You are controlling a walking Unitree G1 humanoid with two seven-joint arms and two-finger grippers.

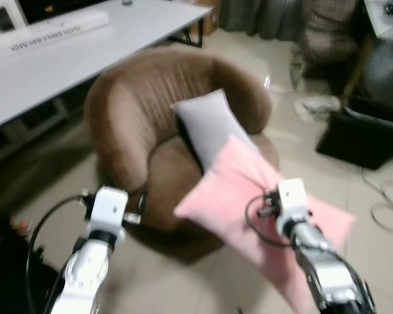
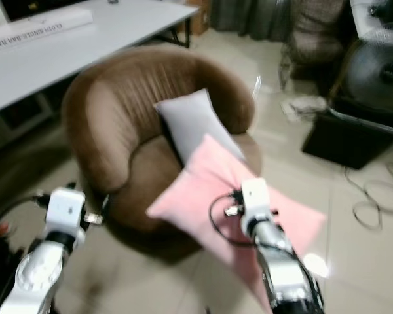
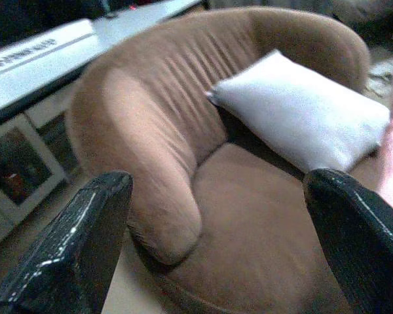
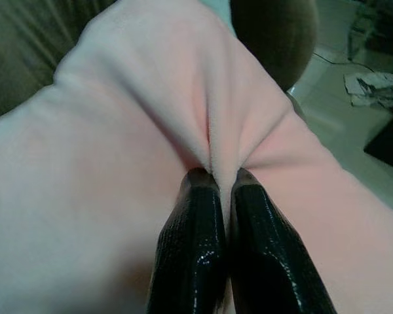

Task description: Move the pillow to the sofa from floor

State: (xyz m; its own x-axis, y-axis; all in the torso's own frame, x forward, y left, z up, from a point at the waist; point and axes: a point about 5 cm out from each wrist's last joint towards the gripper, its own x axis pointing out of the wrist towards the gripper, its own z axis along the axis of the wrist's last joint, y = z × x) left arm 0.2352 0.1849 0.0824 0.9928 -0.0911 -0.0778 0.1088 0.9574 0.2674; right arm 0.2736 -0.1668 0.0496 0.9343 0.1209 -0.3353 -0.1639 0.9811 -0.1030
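Pink pillow (image 1: 249, 190) pinched in right jaws (image 4: 213, 180) (box (image 1: 49, 31) reads "CLOTH").

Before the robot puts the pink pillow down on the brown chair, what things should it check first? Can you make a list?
1. Right pincer gripping the pink pillow: ok, its fingers pinch a fold of the fabric.
2. Pillow off the floor: cannot tell, its lower end hangs past the arm, toward the tiles.
3. Room on the brown sofa chair: ok, bare seat shows in front of the grey pillow.
4. Left pincer out of the way: ok, it is open and apart from the pink pillow.
5. Pillow over the seat: not ok, most of it hangs beyond the seat's edge.
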